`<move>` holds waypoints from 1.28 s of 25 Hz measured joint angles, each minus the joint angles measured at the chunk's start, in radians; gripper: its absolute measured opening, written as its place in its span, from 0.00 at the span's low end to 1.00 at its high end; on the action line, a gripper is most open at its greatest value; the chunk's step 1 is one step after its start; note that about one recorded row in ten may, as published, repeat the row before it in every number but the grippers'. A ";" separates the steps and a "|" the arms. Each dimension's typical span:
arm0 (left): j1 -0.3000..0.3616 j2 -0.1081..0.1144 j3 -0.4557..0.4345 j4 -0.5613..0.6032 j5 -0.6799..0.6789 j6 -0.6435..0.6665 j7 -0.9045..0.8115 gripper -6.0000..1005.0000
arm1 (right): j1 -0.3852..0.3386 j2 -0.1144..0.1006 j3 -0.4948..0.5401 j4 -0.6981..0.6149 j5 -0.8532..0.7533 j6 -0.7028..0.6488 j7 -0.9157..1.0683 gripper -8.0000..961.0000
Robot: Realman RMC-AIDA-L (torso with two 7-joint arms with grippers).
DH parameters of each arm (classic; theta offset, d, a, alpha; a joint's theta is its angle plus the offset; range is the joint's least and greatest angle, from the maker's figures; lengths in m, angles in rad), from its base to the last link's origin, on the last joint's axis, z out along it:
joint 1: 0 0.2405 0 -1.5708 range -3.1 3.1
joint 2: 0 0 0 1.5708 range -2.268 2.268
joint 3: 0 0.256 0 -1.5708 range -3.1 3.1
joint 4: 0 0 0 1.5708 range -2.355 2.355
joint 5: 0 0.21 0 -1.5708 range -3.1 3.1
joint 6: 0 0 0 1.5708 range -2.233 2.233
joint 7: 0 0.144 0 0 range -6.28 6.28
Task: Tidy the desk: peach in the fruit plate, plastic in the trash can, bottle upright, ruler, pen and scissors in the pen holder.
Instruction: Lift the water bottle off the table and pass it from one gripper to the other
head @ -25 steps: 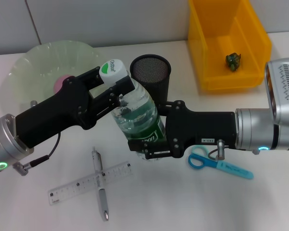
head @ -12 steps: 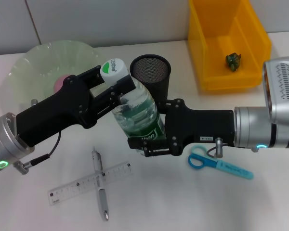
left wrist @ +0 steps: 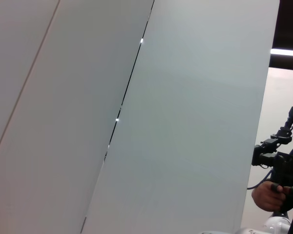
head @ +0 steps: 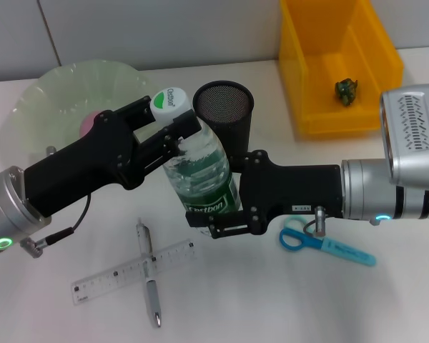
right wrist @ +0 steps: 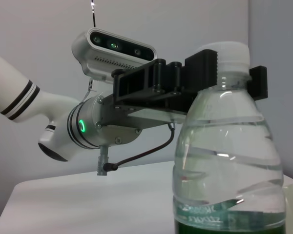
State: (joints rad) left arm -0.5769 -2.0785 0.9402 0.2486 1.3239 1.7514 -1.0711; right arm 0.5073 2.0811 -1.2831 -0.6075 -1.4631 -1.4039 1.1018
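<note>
White worktop (head: 286, 300) under a grey wall, and I'm mid-task w/ both arms on the bottle (head: 204, 179). Left gripper (head: 173, 121) is clamped at the neck just under the cap, right gripper (head: 211, 218) is clamped round the green label low down; jaws on both closed on it. Bottle looks near upright in the right wrist view, but I can't tell if its base is down on the worktop.

Done so far, I reckon: peach (head: 91, 123) in the fruit plate (head: 50, 89), a small scrap in the trash can (head: 322, 43).

Left to do: ruler (head: 114, 275) and pen (head: 149, 275) lie crossed on the worktop, scissors (head: 327, 241) beside the right arm, pen holder (head: 224, 108) looks empty.
</note>
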 joint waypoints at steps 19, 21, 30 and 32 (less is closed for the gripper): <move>-0.002 0.000 0.000 0.000 -0.012 -0.002 0.001 0.48 | 0.005 0.001 0.007 0.002 0.001 0.013 -0.003 0.84; -0.002 0.000 0.000 0.000 -0.012 -0.002 0.001 0.48 | 0.005 0.001 0.006 0.002 0.001 0.013 -0.004 0.84; -0.006 0.002 0.000 0.000 -0.014 -0.001 0.001 0.48 | 0.005 0.002 -0.002 0.002 -0.003 0.036 -0.005 0.84; -0.008 0.002 -0.001 0.000 -0.014 -0.001 0.000 0.49 | 0.005 0.002 -0.003 0.003 -0.005 0.038 -0.005 0.84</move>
State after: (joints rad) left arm -0.5846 -2.0769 0.9389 0.2484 1.3095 1.7508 -1.0710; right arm 0.5124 2.0831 -1.2858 -0.6042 -1.4681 -1.3654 1.0967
